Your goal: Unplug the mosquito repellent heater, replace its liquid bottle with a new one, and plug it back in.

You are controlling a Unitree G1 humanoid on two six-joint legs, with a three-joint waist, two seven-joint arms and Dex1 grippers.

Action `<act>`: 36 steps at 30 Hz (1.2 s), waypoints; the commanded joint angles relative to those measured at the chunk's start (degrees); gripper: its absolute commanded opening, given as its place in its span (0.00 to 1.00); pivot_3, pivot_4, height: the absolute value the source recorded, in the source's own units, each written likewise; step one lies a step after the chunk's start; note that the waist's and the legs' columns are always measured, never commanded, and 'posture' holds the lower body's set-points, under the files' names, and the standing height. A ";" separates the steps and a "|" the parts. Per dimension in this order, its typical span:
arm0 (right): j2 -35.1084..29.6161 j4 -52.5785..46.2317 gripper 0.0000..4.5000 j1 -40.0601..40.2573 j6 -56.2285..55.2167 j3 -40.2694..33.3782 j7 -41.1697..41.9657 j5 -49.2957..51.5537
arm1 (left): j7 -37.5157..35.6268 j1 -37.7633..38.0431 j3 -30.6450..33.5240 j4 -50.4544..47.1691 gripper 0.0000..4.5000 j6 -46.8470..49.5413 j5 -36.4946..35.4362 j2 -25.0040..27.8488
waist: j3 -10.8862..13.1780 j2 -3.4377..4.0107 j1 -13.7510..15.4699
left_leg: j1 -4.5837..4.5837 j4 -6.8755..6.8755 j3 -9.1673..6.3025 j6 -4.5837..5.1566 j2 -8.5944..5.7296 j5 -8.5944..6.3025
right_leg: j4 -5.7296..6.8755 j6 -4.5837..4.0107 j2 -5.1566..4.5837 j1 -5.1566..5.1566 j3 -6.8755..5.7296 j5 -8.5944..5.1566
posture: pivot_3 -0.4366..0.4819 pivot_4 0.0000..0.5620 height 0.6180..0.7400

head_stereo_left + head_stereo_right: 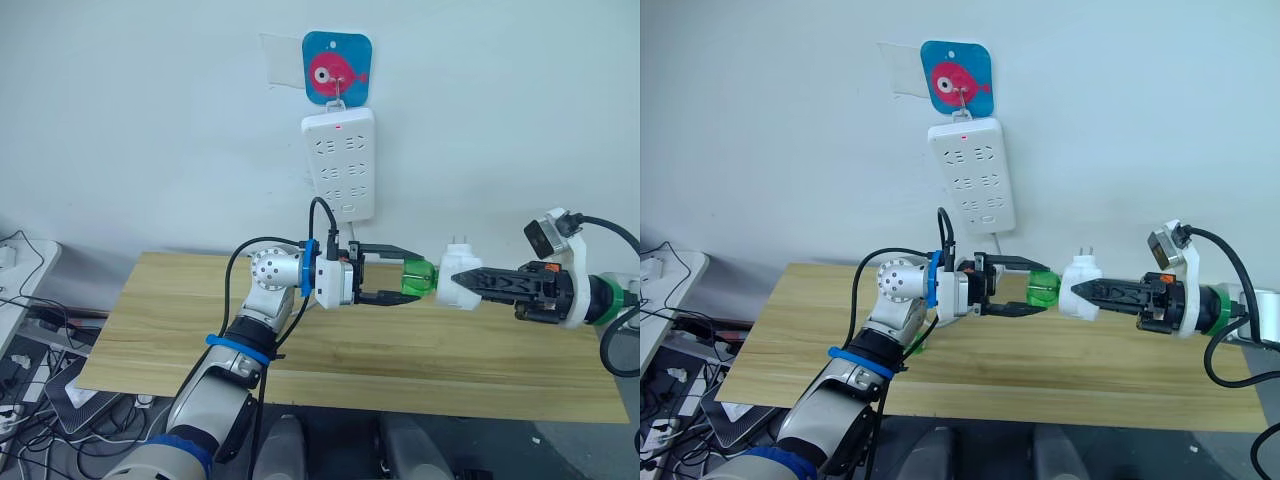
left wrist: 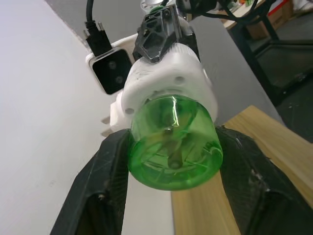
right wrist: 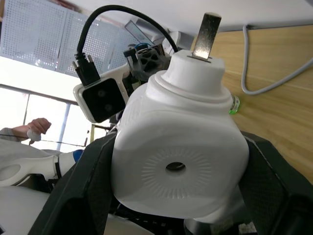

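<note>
Above the wooden table (image 1: 180,330), mid-air — heater (image 1: 458,280) clamped in right gripper (image 1: 478,283), green bottle (image 1: 418,279) pinched by left gripper (image 1: 392,276), still seated in heater's base. Best to hold heater rigid, twist bottle squarely about its axis — no sideways pull.

Robotics laboratory: bare white wall (image 1: 150,130) with hung power strip (image 1: 340,165), wooden tabletop (image 1: 200,330), loose cables (image 1: 25,380) on floor.

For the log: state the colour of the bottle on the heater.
Translucent green plastic bottle; clearest in the left wrist view.
</note>
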 commanded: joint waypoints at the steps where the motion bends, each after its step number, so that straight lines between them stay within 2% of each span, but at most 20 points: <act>1: -1.45 -1.66 0.69 0.20 0.11 -1.51 1.11 1.44 | -0.21 1.37 -1.43 -6.94 0.50 13.01 -4.41 1.02 | 0.00 0.00 -0.01 | 0.00 0.00 0.00 0.00 0.00 0.00 | 0.00 0.00 0.00 0.00 0.00 0.00 | 0.43 0.34 1.00; 5: -3.18 -1.86 0.69 -0.08 0.49 -0.81 1.47 1.44 | 5.30 1.05 -3.63 -18.35 0.50 60.77 -16.44 6.77 | 0.00 0.00 -0.57 | -0.02 0.00 -0.10 0.00 0.01 0.00 | 0.04 0.00 0.00 0.00 -0.05 0.00 | 0.44 0.35 1.00; 7: -3.62 -1.85 0.69 -0.36 0.45 -0.34 1.64 1.44 | 8.41 -1.44 -3.25 -19.67 0.50 82.18 -22.62 8.95 | 0.00 0.00 -0.70 | -0.06 0.02 -0.24 0.01 0.02 0.00 | 0.05 0.01 0.01 0.00 -0.17 -0.01 | 0.44 0.35 1.00; 9: -3.86 -2.14 0.69 -0.75 0.33 0.17 1.61 1.44 | 12.43 -5.29 -0.42 -15.53 0.50 101.52 -28.52 8.77 | 0.00 0.00 -0.92 | -0.10 0.03 -0.35 0.01 0.02 0.01 | 0.04 0.08 0.03 0.00 -0.30 -0.05 | 0.44 0.35 1.00; 11: -3.79 -2.29 0.69 -1.10 0.17 0.61 1.54 1.44 | 15.00 -9.92 5.12 -7.63 0.50 117.97 -34.31 7.14 | 0.01 -0.01 -1.24 | -0.11 0.04 -0.38 0.02 0.00 0.01 | 0.04 0.22 0.04 0.00 -0.35 -0.13 | 0.44 0.35 1.00; 13: -3.79 -2.39 0.69 -1.44 0.07 0.99 1.65 1.44 | 16.04 -12.27 7.70 -3.70 0.50 126.08 -36.23 6.48 | 0.01 -0.02 -1.42 | -0.12 0.04 -0.37 0.02 -0.01 0.01 | 0.03 0.26 0.04 -0.01 -0.35 -0.16 | 0.44 0.35 1.00; 16: -3.81 -2.64 0.69 -1.69 -0.11 1.21 1.84 1.44 | 16.37 -11.77 7.11 -6.06 0.50 128.73 -35.97 6.85 | 0.01 -0.02 -1.85 | -0.14 -0.03 -0.37 0.02 0.01 0.01 | -0.01 0.20 0.06 -0.02 -0.35 -0.13 | 0.43 0.35 1.00; 20: -3.59 -2.67 0.69 -0.91 -0.59 0.90 1.87 1.44 | 17.98 -11.77 9.75 -6.71 0.79 127.63 -35.95 5.22 | 0.02 -0.03 -2.00 | -0.17 -0.05 -0.36 0.00 0.03 0.02 | -0.01 -0.01 0.03 -0.07 -0.34 -0.05 | 0.43 0.35 1.00; 23: -3.23 -2.61 0.69 -0.03 -0.89 0.32 1.47 1.44 | 17.23 -11.59 10.80 -7.54 0.99 125.17 -35.26 6.02 | 0.02 -0.03 -1.78 | -0.17 0.00 -0.31 0.00 0.00 0.02 | 0.00 0.02 0.00 -0.07 -0.30 -0.05 | 0.41 0.36 1.00; 27: -3.21 -1.97 0.69 0.75 -1.24 -0.43 0.90 1.44 | 14.13 -11.57 10.79 -8.94 1.00 122.28 -34.72 9.15 | 0.02 -0.02 -1.80 | -0.15 -0.01 -0.25 0.00 0.00 0.02 | 0.00 0.04 0.01 -0.07 -0.25 -0.05 | 0.41 0.36 1.00; 29: -2.96 -0.96 0.69 0.91 -1.40 -0.92 0.32 1.44 | 10.46 -11.26 9.33 -11.84 1.00 117.66 -33.22 11.77 | 0.03 -0.02 -1.82 | -0.15 -0.03 -0.24 0.00 0.02 0.02 | 0.00 0.02 0.01 -0.08 -0.24 -0.04 | 0.41 0.36 1.00; 32: -2.47 0.64 0.69 1.03 -1.24 -1.75 -0.23 1.44 | 5.28 -8.80 7.16 -18.24 1.00 103.12 -27.84 13.87 | 0.04 -0.01 -1.59 | -0.15 -0.05 -0.20 -0.02 0.02 0.02 | -0.03 0.00 0.00 -0.08 -0.21 -0.03 | 0.41 0.36 1.00; 33: -2.31 1.31 0.69 1.20 -1.06 -2.13 -0.41 1.44 | 4.27 -7.38 6.36 -20.62 1.00 94.14 -23.96 13.86 | 0.04 -0.01 -1.39 | -0.15 -0.05 -0.17 -0.03 0.02 0.03 | -0.05 0.00 -0.01 -0.08 -0.19 -0.03 | 0.42 0.36 1.00; 36: -1.92 3.03 0.69 0.99 -0.47 -2.90 -0.63 1.44 | 2.74 -4.01 5.72 -23.35 1.00 76.09 -16.97 12.38 | 0.04 -0.01 -0.86 | -0.15 -0.04 -0.14 -0.06 0.00 0.05 | -0.07 -0.01 -0.04 -0.07 -0.15 -0.02 | 0.42 0.36 1.00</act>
